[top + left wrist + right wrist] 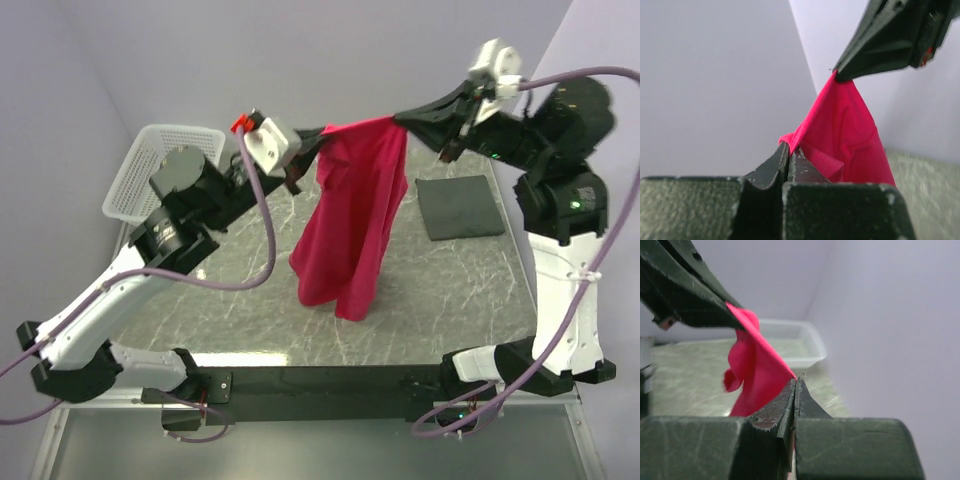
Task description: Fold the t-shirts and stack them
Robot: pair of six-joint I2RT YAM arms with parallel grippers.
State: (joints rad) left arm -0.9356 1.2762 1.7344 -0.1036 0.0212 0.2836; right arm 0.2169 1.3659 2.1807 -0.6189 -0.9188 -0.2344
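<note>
The t-shirt (350, 220) is plain crimson fabric, soft and limp. It hangs in the air over the middle of the counter (240, 310) in long loose folds, its top edge drawn nearly taut between the two arms. The left pincer (318, 140) is clenched on the left end of that edge, its dark, rough-surfaced fingers pressed flat together with red cloth pinched at the tips. The right pincer (402, 120) is clenched the same way on the right end. Whether the lowest fold touches the counter I cannot tell. The counter is grey, marbled with pale veins. A white mesh basket (150, 170), rectangular with rounded corners, stands at its far left corner. A flat dark grey square (460, 207) lies to the right, apart from the shirt.
</note>
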